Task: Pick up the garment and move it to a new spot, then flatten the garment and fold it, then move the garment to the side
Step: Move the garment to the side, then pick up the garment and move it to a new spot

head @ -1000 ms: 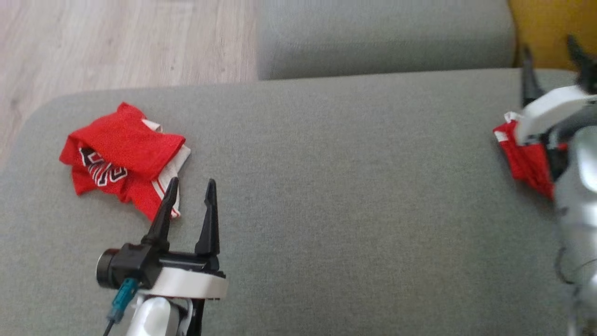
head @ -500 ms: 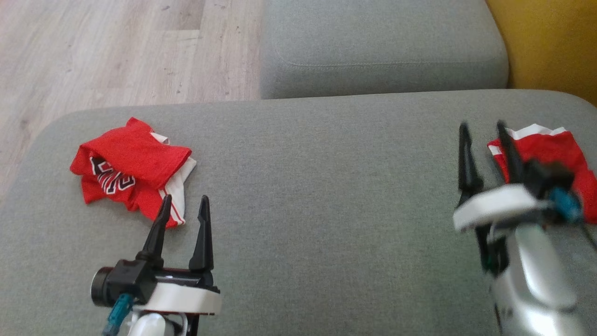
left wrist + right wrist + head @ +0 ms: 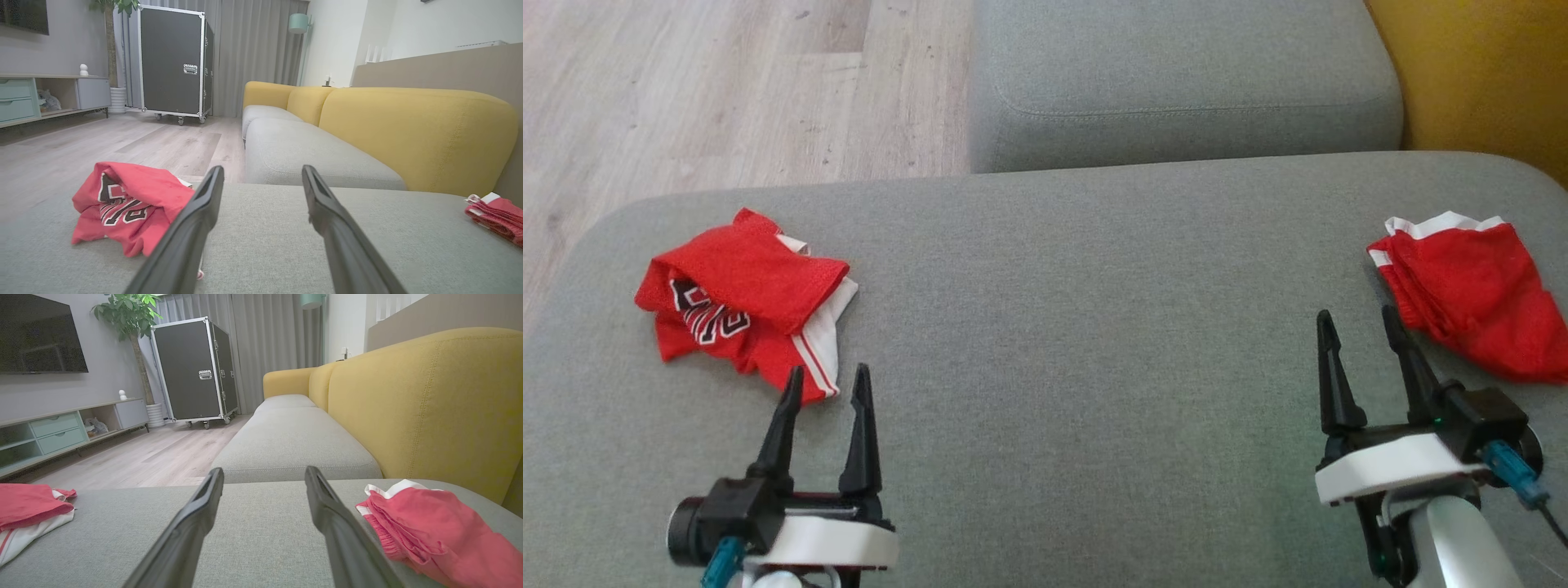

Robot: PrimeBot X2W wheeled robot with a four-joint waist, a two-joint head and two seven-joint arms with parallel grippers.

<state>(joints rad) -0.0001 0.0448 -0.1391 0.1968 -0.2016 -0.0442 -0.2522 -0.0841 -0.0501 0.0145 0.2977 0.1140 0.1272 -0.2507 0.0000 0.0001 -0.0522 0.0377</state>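
Working over a wide grey sofa seat [image 3: 1078, 327], flat and bare in the middle. Second grey cushion [image 3: 1176, 82] beyond it, yellow backrest [image 3: 1486, 73] to the right, pale wood floor [image 3: 727, 82] to the left. Further back in the wrist views: black flight case [image 3: 173, 61] on castors, grey curtains, potted plant [image 3: 126, 314], wall TV [image 3: 39, 335].

Crumpled red jersey [image 3: 743, 286] at the seat's left end, lettering up, just ahead-left of left gripper [image 3: 827, 371]; hem by the left fingertip, contact unclear. Folded red garment [image 3: 1470, 294] with white trim at the right end, just ahead-right of right gripper [image 3: 1356, 314], not touching. Both sets of jaws spread wide, holding nothing.
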